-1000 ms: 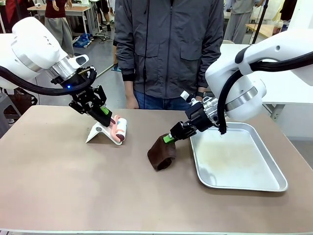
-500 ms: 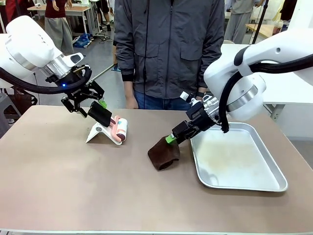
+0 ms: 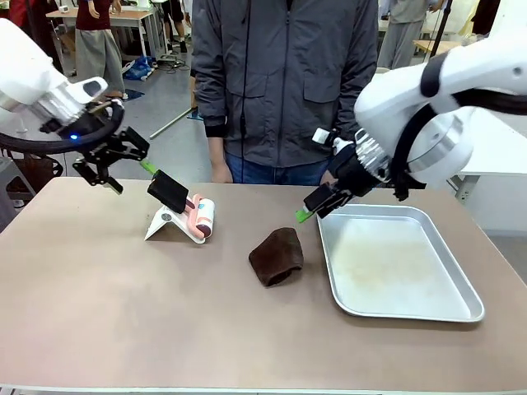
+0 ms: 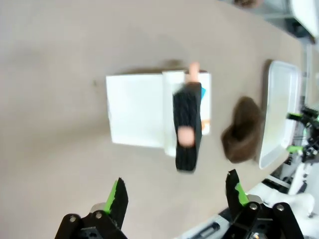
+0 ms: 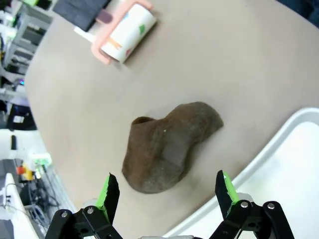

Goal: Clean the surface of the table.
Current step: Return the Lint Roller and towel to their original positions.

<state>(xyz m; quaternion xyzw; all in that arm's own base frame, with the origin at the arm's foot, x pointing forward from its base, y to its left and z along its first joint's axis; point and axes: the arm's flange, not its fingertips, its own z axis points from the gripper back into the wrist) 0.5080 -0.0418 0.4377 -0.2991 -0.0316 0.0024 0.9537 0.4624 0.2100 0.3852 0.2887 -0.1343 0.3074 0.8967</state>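
Nearest to me is the bare front part of the table [image 3: 123, 329], and nothing lies there. A little further, near the middle, the brown cloth [image 3: 277, 257] lies crumpled on the top, just beside the left rim of the metal tray [image 3: 473, 306]. My right gripper [image 3: 310, 207] hangs above the tray's far-left corner with its jaws wide apart and nothing between them; in the right wrist view the cloth [image 5: 167, 144] lies free under the green pads [image 5: 111, 193].

On the left, a lint roller [image 3: 200, 217] rests on its white stand [image 3: 165, 224], with the black handle pointing up toward my left gripper [image 3: 115, 160]. This gripper is also spread open and empty, raised beside the handle and not touching it.

I judge the wiping is finished. To do it again, I would lower the right gripper straight over the highest fold of the cloth, close firmly, then press it flat and drag it in long overlapping strokes. I should stay away from the tray rim so that the fingers do not catch it.

At the far edge a person stands close to the table.
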